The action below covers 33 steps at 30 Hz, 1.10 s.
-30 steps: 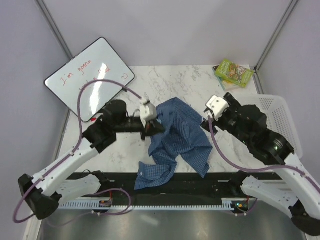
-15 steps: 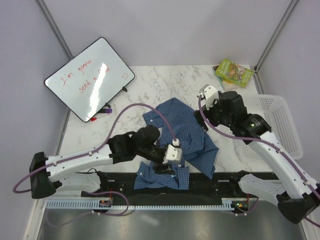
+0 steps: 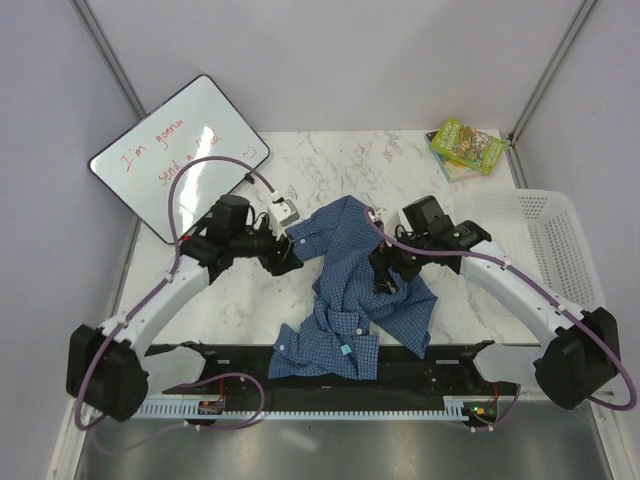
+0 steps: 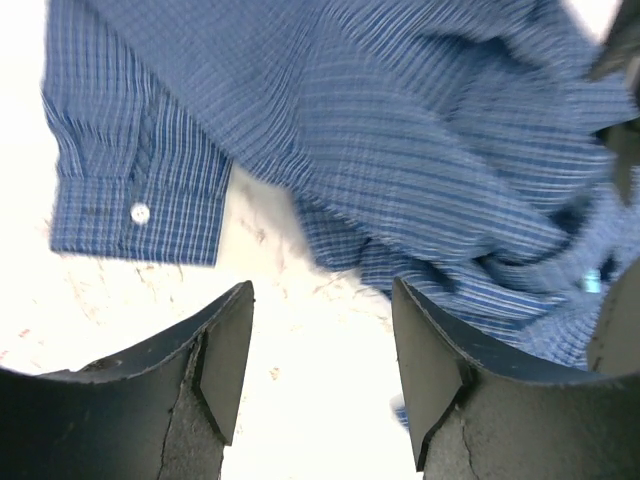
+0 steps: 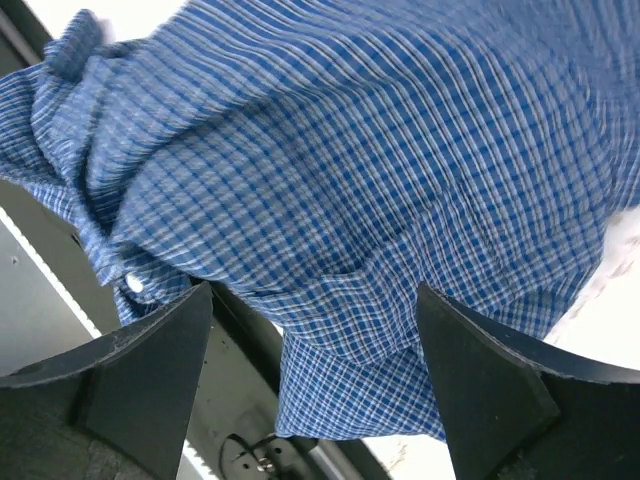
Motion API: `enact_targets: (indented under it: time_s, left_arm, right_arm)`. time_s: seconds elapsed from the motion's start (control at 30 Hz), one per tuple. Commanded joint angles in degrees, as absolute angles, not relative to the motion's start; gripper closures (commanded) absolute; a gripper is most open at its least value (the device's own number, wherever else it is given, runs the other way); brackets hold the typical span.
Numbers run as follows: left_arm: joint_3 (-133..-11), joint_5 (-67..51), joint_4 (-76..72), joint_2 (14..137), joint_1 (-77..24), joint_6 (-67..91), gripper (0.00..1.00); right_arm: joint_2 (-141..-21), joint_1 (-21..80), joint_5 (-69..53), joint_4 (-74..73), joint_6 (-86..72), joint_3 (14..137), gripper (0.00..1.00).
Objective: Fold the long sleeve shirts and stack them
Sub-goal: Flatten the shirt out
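Shirt (image 3: 355,290): crumpled mid-surface (image 3: 340,160), with its near end draped over the near edge. I judge it light, limp and apt to slide, so I would take it at a cuff (image 4: 130,200) or a seam. Left pincer (image 4: 320,300): jaws partly apart, empty, beside that cuff. Right pincer (image 5: 312,300): jaws wide apart, empty, over the shirt's right half.

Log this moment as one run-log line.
blue checked cloth long sleeve shirt: crumpled, unfolded on white marble table | left end effector: open, empty, beside cuff | right end effector: open, empty, over shirt
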State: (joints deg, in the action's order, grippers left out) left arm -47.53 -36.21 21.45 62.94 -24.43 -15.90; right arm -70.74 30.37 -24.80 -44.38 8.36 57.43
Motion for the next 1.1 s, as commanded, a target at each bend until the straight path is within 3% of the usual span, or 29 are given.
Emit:
enact_targets:
  time_s: [0.0, 0.07, 0.17, 0.33, 0.6, 0.8, 0.9, 1.0, 1.03, 1.07]
  left_arm:
    - [-56.1, -32.5, 16.5, 77.7, -23.4, -17.4, 0.35]
    - [-61.4, -31.8, 18.3, 84.0, -23.4, -19.6, 0.34]
    - [-70.8, -30.9, 18.7, 94.2, -24.9, -22.4, 0.11]
    - [-90.3, -24.7, 19.0, 114.4, -27.3, -20.8, 0.05]
    - [-116.6, -10.0, 27.1, 134.7, -34.3, -24.3, 0.04]
    - [-123.3, -9.2, 33.3, 141.1, -34.3, -23.3, 0.05]
    - [-121.5, -10.1, 34.0, 141.2, -33.8, -22.9, 0.11]
    - [-120.9, -12.2, 36.2, 141.6, -33.2, -22.0, 0.32]
    - [-120.9, -12.7, 36.6, 141.2, -32.7, -21.4, 0.57]
    - [-120.9, -13.5, 37.0, 140.5, -32.1, -20.8, 0.73]
  right_arm:
    - [-74.3, 25.0, -22.4, -41.3, 2.1, 57.6, 0.1]
    - [-76.8, 21.2, -22.8, -42.4, 0.1, 58.8, 0.11]
    - [-79.1, 14.7, -24.7, -42.5, -4.0, 57.7, 0.11]
    - [-79.6, 10.5, -26.7, -41.0, -8.2, 54.3, 0.1]
    - [-78.8, 9.4, -27.2, -40.9, -6.9, 53.3, 0.14]
    - [-79.8, 8.6, -27.0, -39.1, -7.8, 52.6, 0.14]
    - [-83.0, 8.5, -27.6, -35.9, -7.6, 53.3, 0.14]
    - [-88.4, 8.5, -27.2, -35.0, -6.9, 56.0, 0.16]
    - [-89.4, 8.4, -27.6, -35.2, -6.3, 56.8, 0.16]
    - [-90.1, 8.4, -28.7, -36.0, -5.3, 58.6, 0.17]
